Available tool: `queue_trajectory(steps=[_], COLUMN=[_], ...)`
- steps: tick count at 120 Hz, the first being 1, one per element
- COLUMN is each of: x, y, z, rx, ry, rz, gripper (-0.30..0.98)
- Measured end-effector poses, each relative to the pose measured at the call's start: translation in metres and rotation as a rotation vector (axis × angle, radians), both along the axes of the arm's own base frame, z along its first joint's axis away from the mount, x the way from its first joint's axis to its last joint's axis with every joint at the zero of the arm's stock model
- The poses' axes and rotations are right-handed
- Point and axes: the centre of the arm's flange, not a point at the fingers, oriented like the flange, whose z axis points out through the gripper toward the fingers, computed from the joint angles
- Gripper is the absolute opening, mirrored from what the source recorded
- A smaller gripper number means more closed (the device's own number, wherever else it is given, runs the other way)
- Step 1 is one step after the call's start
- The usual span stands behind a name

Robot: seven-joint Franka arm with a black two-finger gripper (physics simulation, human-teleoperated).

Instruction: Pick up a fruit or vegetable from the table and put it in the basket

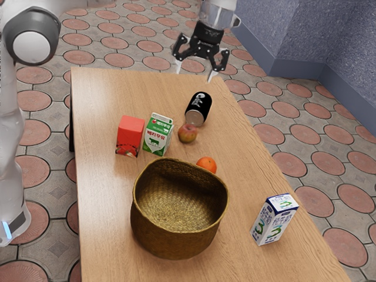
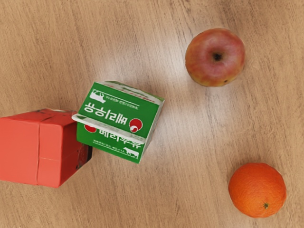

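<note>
Brown woven basket (image 1: 170,242): mouth up
Round bright orange (image 1: 207,165): on the pale wooden table (image 1: 106,205), near the basket
Black two-finger gripper (image 1: 195,71): spread wide, empty; imo centre over the orange, drop straight, dodge the basket

Pincer (image 1: 195,71) aloft, fingers (image 1: 178,66) spread, tips pointing down (arm (image 1: 8,141) reaching from exterior view's left).

Apple (image 1: 187,133) between can (image 1: 198,108) and orange (image 1: 207,164) — the orange beside the basket (image 1: 170,238).

Mottled red apple (image 1: 188,133) on table (image 1: 97,188); round orange (image 1: 207,164) just beside upright woven basket (image 1: 170,239), apple farther off
</note>
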Motion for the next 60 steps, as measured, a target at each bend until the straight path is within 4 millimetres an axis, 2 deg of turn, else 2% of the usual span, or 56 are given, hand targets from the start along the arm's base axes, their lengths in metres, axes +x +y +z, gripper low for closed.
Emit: queue_trajectory(steps=[13,23,30,40,50,60], x=[0.013,0.016,0.016,0.023,0.032,0.043], y=[0.011,0.009,0.002,-0.01,-0.028,-0.055], z=[0.0,0.008,0.014,0.01,0.003,-0.013], rx=[0.032,0.039,0.038,0.04,0.038,0.022], ry=[-0.054,-0.094,-0.118,-0.126,-0.128,-0.114], rz=[0.22,0.337,0.391,0.41,0.373,0.306], gripper=[0.69,0.69,0.69,0.69,0.69,0.69])
